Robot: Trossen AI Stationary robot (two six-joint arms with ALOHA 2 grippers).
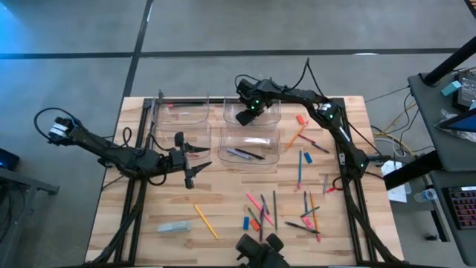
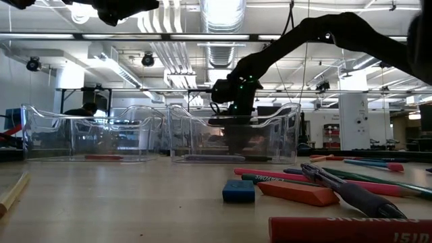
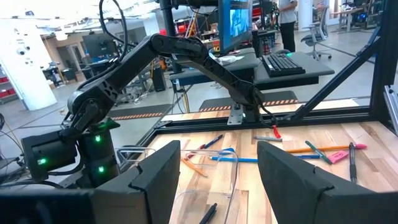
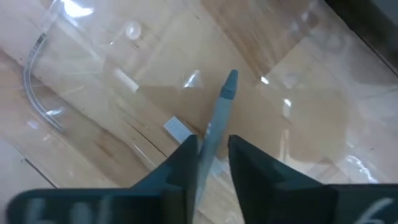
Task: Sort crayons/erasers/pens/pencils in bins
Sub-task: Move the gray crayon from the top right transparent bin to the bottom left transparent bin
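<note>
My right gripper reaches down into the far right clear bin and is closing on a blue-grey crayon with a tapered tip. The low view shows that gripper low inside the bin. My left gripper waits open and level near the two left bins, with nothing between its fingers. The near right bin holds a black pen and a pale blue-grey pen. Loose pencils, pens, crayons and erasers lie on the table's near right part. My right gripper has the crayon's shaft between its two closing fingers. The fingers come steeply from above and lie along the crayon. Its tapered tip sticks out past the fingertips toward the bin's floor; whether the tip touches the floor I cannot tell.
A far left bin has a reddish stick inside. A yellow pencil and a pale block lie near the front edge. More sticks are scattered right of the bins. A blue eraser lies close to the low camera.
</note>
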